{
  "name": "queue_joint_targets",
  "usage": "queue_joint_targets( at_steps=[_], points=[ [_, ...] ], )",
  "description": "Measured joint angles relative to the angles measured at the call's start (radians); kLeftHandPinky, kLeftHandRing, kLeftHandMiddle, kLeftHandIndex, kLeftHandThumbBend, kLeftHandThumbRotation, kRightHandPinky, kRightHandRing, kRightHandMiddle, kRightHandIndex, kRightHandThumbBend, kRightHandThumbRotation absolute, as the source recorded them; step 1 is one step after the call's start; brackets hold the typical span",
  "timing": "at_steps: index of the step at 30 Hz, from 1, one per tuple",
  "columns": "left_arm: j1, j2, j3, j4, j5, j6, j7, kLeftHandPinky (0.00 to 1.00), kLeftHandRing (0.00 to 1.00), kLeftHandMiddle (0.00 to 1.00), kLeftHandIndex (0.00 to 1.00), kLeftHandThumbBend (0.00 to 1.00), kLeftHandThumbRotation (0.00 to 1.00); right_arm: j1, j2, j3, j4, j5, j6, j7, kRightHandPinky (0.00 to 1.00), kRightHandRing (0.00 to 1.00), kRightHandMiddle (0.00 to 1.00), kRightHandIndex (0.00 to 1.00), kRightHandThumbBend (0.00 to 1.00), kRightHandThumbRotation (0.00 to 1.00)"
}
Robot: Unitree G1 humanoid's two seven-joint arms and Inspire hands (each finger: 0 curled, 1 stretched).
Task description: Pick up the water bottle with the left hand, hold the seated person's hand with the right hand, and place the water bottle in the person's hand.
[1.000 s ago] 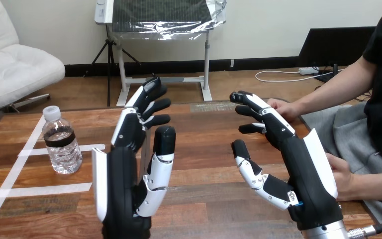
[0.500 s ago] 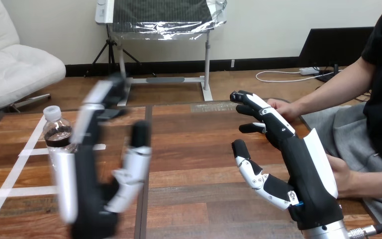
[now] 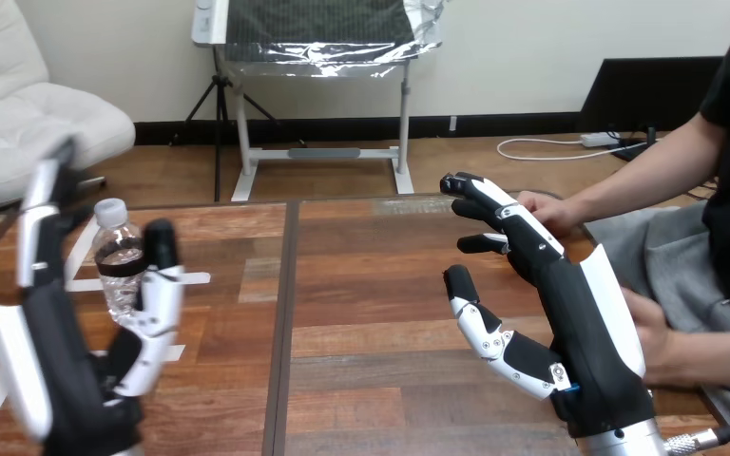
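Left hand (image 3: 68, 375) is raised with its fingers straight and spread apart, holding nothing. The palm sits just below and left of the water bottle (image 3: 118, 258). The bottle stands upright on the wooden table (image 3: 371, 285), capped, and shows in the gap between this hand's fingers and thumb. The thumb crosses in front of the bottle's lower right side.

Well to the right of the bottle, the right hand (image 3: 563, 299) is also open and empty, fingers reaching away from the robot. Farther right again, the person's hand at the view's upper right (image 3: 544, 211) rests at the table's edge, near those fingertips.

Risks, as a judgement: the bottle is light and tall, so a thumb or finger closing off-centre could tip it or push it away. A hard squeeze could buckle the thin plastic. The right hand's straight fingers could poke the person's hand instead of curling round it.

Hard to make out: the bottle's base is hidden behind the thumb, so I cannot tell whether the left hand touches the bottle. The left fingertips are blurred. The person's hand at the view's lower right (image 3: 654, 334) is partly hidden behind the right hand. Whether the right fingertips touch the upper hand is unclear.
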Motion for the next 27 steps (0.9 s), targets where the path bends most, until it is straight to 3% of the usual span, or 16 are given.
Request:
queue_joint_targets(
  at_steps=[12,27],
  points=[
    [-0.054,0.021,0.072,0.068,0.009,0.065,-0.002,1.00,0.99,1.00,0.98,0.81,0.50,-0.009,0.000,0.000,0.010,0.000,0.000,0.000,0.71,0.85,0.90,0.84,0.15,0.00],
    [-0.189,0.086,0.136,0.205,-0.079,0.206,-0.105,1.00,1.00,1.00,1.00,0.89,0.50,-0.010,0.001,0.000,0.012,0.000,0.000,0.000,0.71,0.84,0.90,0.84,0.14,0.00]
  ],
)
